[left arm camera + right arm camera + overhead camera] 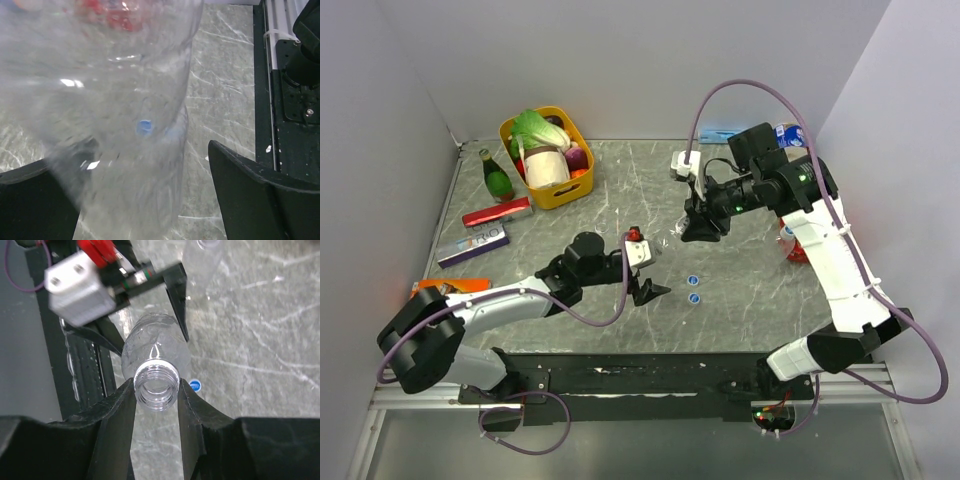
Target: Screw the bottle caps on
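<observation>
My right gripper (157, 386) (697, 232) is shut on the threaded neck of a clear bottle (155, 347), whose open mouth faces the wrist camera. My left gripper (130, 160) (647, 292) is open around the same bottle's body (115, 115). Its right finger (260, 195) stands apart from the bottle wall. Two blue bottle caps (692, 279) (694, 298) lie on the table between the arms. One cap shows beside the neck (195, 385) and one through the bottle (144, 127). A second clear bottle (202, 252) is further off. I see no third cap.
A yellow basket (552, 195) of groceries, a green glass bottle (497, 178) and flat packets (472, 245) sit at the back left. A clear thing with red on it (790, 248) lies by the right arm. The black base rail (640, 378) runs along the near edge.
</observation>
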Action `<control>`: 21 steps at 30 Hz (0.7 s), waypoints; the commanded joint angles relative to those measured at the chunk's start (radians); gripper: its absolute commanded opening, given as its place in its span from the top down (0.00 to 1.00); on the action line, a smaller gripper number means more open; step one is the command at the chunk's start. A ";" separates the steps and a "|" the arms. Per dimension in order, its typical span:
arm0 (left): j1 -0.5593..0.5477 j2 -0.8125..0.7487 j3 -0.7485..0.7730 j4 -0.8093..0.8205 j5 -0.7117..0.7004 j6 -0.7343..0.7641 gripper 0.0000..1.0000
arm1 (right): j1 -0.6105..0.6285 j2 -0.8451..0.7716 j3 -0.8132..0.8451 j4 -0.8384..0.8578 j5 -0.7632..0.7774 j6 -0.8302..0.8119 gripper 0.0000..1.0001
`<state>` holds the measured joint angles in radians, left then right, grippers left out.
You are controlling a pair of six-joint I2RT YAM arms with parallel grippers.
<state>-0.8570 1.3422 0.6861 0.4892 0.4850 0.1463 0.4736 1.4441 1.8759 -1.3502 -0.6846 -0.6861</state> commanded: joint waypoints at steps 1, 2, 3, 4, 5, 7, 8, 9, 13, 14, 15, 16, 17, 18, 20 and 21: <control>-0.004 0.012 0.058 0.041 0.052 0.016 0.01 | 0.017 0.007 0.058 -0.007 -0.073 -0.003 0.89; -0.004 0.014 0.061 0.042 0.053 0.021 0.01 | 0.020 0.007 0.052 -0.006 -0.073 -0.003 0.88; -0.004 0.017 0.064 0.043 0.056 0.019 0.04 | 0.032 0.009 0.049 -0.007 -0.072 -0.006 0.88; -0.004 0.017 0.066 0.049 0.056 0.016 0.05 | 0.037 0.009 0.048 -0.012 -0.070 -0.007 0.88; -0.005 0.017 0.069 0.052 0.059 0.009 0.05 | 0.045 0.009 0.040 -0.012 -0.069 -0.013 0.88; -0.005 0.017 0.070 0.055 0.066 0.001 0.08 | 0.062 0.012 0.032 -0.015 -0.056 -0.020 0.87; -0.005 0.017 0.073 0.057 0.073 -0.008 0.09 | 0.068 0.012 0.028 -0.015 -0.052 -0.023 0.87; -0.005 0.017 0.072 0.057 0.075 -0.013 0.12 | 0.071 0.015 0.026 -0.015 -0.050 -0.023 0.87; -0.004 0.017 0.067 0.048 0.089 -0.030 0.27 | 0.085 0.022 0.038 -0.001 -0.055 -0.010 0.85; -0.002 0.017 0.066 0.048 0.089 -0.031 0.33 | 0.085 0.024 0.046 0.003 -0.055 -0.001 0.85; -0.001 0.014 0.064 0.046 0.087 -0.034 0.36 | 0.086 0.030 0.051 0.006 -0.058 0.000 0.84; -0.001 0.012 0.063 0.046 0.089 -0.036 0.38 | 0.085 0.030 0.055 0.005 -0.058 0.002 0.80; 0.001 0.009 0.058 0.045 0.089 -0.033 0.42 | 0.088 0.035 0.066 0.005 -0.055 -0.003 0.75; 0.004 0.003 0.055 0.042 0.087 -0.030 0.44 | 0.088 0.036 0.074 0.003 -0.049 0.002 0.68; 0.007 -0.017 0.038 0.032 0.081 -0.027 0.43 | 0.077 0.032 0.112 0.005 0.009 0.005 0.45; 0.018 -0.026 0.030 0.017 0.079 -0.022 0.43 | 0.059 0.019 0.129 -0.006 0.007 -0.018 0.40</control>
<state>-0.8528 1.3556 0.7204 0.4889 0.5369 0.1143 0.5476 1.4765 1.9072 -1.3563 -0.7017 -0.6945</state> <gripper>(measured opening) 0.618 0.510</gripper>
